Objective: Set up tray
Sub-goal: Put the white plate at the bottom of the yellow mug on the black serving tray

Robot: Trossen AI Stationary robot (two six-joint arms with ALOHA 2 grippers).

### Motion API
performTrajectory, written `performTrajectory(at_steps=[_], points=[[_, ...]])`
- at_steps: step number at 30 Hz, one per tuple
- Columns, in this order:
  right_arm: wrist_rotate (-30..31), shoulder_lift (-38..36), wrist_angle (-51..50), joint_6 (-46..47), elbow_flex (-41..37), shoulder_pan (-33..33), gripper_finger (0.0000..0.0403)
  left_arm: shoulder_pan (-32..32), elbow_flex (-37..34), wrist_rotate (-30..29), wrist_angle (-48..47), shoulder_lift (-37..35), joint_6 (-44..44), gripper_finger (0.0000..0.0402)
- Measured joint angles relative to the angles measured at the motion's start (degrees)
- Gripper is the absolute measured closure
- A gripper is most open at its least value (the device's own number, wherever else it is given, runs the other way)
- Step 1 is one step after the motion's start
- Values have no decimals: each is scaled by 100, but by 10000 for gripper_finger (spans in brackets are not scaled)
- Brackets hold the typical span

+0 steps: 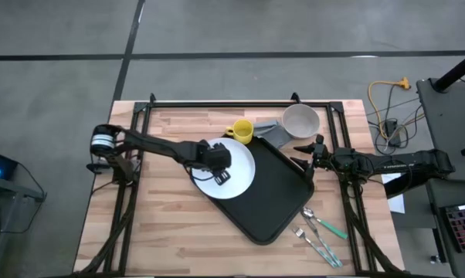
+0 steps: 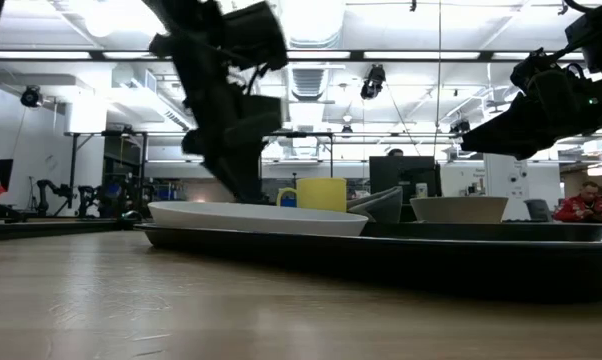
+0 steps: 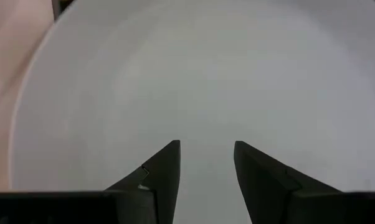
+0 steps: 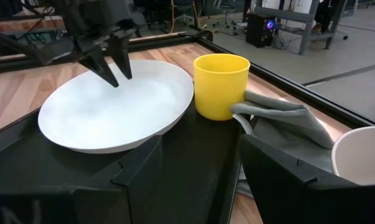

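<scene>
The black tray [image 1: 277, 202] lies askew on the wooden table. The white plate [image 1: 236, 185] rests on the tray's far-left part and overhangs its rim toward the table's left. My left gripper [image 3: 206, 144] stands open, pointing down over the middle of the plate [image 4: 106, 106]. My right gripper [image 4: 200, 140] is open and hovers above the tray's right far corner [image 1: 303, 171], facing the plate and touching nothing. In the low view the plate [image 2: 261, 216] sits on the tray [image 2: 431, 245]. My left gripper comes at the plate's middle [image 3: 206, 93] from above with its fingers apart. Whether the fingertips [image 4: 114, 79] touch the plate's surface, I cannot tell.
A yellow mug [image 1: 240, 131] stands at the tray's far edge, a grey cloth [image 1: 275, 131] beside it, and a pale bowl [image 1: 300, 120] farther right. Cutlery [image 1: 319, 232] lies on the table near the tray's right near corner. Bare wood lies at the table's left and near side.
</scene>
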Motion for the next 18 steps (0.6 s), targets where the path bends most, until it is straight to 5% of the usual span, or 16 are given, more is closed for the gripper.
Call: performTrajectory(at_steps=[6, 18], points=[[3, 0, 0, 0, -1, -1, 195, 96, -552, 54, 222, -218, -161, 266], [3, 1, 0, -1, -1, -2, 195, 166, -535, 27, 243, 38, -314, 266]])
